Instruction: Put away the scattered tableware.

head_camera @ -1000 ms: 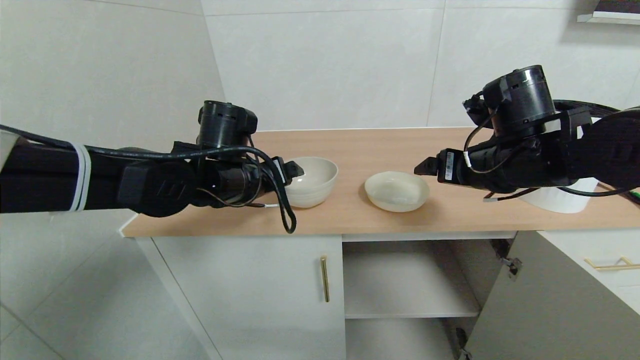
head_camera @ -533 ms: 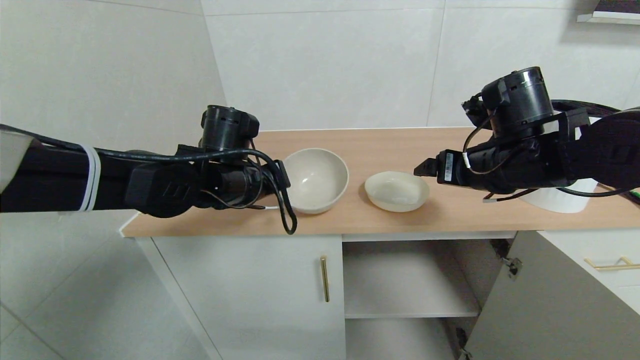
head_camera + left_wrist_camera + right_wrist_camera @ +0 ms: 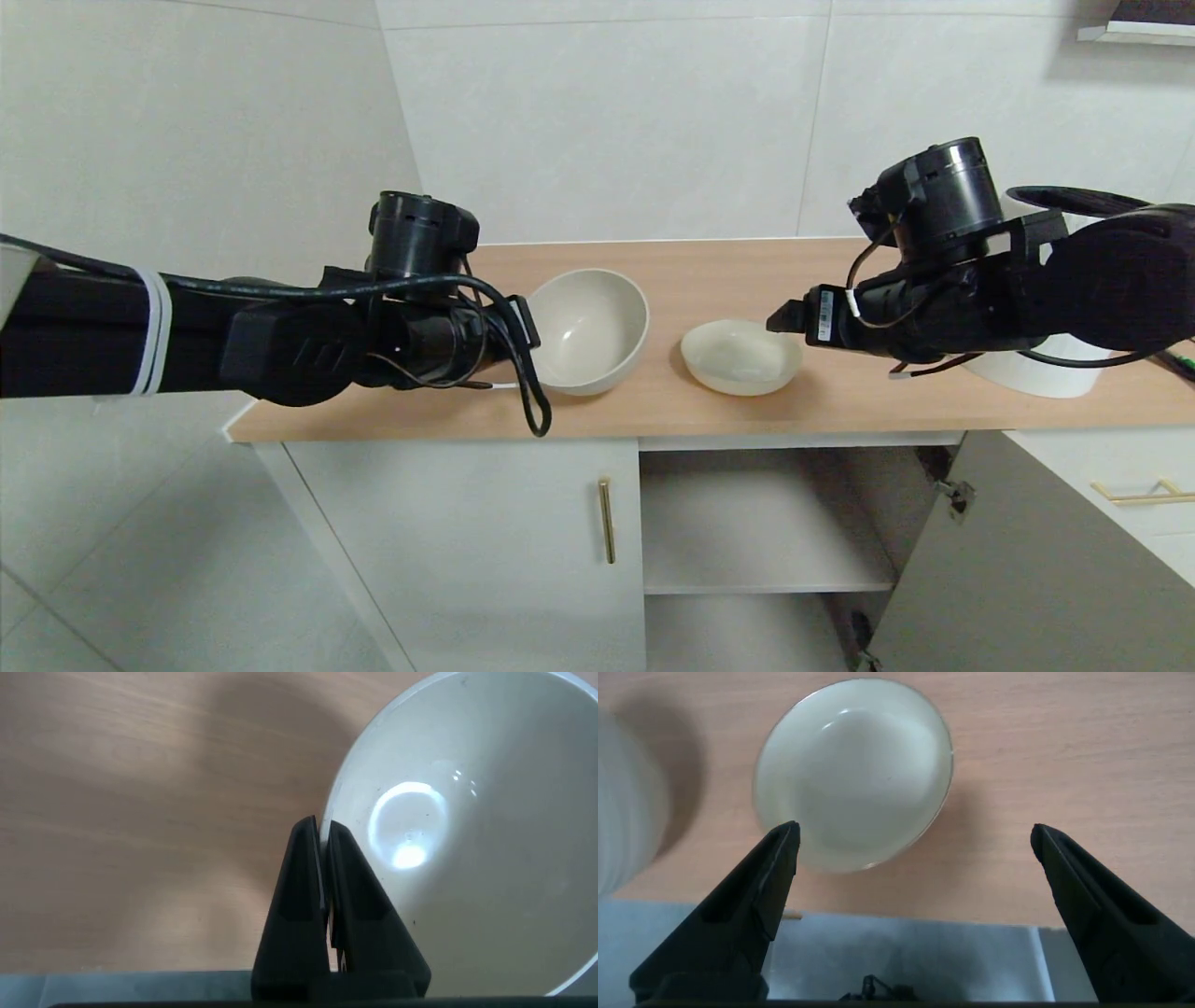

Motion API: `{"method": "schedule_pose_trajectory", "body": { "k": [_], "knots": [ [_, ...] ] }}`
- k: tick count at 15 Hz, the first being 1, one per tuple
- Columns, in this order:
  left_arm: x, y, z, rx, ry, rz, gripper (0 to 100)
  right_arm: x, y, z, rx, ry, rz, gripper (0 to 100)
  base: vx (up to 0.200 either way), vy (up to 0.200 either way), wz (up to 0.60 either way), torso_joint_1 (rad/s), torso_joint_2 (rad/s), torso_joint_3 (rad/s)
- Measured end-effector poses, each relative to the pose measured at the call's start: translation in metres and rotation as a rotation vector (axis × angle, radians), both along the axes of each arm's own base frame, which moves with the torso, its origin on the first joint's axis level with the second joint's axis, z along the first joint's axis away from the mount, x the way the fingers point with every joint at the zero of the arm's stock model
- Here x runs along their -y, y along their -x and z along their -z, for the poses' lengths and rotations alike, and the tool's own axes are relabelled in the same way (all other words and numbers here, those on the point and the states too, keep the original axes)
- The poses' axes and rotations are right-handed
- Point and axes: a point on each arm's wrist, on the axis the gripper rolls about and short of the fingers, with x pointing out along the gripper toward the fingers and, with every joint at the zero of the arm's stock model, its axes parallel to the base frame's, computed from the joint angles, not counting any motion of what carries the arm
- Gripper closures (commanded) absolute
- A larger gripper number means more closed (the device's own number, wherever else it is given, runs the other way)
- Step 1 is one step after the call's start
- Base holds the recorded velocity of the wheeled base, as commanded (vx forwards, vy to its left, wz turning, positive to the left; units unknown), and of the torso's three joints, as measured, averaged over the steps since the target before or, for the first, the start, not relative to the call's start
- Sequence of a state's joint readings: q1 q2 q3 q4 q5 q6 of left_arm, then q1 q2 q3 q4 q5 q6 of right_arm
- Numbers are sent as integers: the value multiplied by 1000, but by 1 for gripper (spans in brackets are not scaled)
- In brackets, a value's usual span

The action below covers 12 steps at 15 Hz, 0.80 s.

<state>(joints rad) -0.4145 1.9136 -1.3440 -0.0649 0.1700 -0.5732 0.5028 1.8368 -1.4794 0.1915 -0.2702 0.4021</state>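
Left gripper (image 3: 323, 829) pinches bowl (image 3: 467, 812) rim; bowl tilted, perhaps off counter (image 3: 709, 271).

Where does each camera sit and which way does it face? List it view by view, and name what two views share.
Head view: on the robot's head, looking forward and down at the counter; both arms show, left gripper on the deep bowl, right gripper beside the shallow dish.
Left wrist view: on the left wrist, looking along the left gripper, shut on the deep bowl's rim.
Right wrist view: on the right wrist, looking down past the open right gripper at the shallow dish.
Shared: head and left wrist views both show the deep bowl.
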Motion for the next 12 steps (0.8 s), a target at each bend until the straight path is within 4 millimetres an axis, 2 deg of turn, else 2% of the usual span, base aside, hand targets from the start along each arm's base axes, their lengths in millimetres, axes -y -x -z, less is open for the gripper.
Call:
{"method": "schedule_pose_trajectory", "body": {
  "k": [2, 7, 12],
  "knots": [
    [-1, 6, -4, 0, 17, 31, 100, -2, -10, 7, 0, 27, 45, 0, 0, 0, 0, 0, 0, 0],
    [-9, 32, -20, 2, 94, 164, 100, -13, -46, 41, 2, 105, 161, 0, 0, 0, 0, 0, 0, 0],
    [-12, 39, -28, 21, 101, 166, 100, -9, -69, 60, 14, 97, 197, 0, 0, 0, 0, 0, 0, 0]
  ]
}}
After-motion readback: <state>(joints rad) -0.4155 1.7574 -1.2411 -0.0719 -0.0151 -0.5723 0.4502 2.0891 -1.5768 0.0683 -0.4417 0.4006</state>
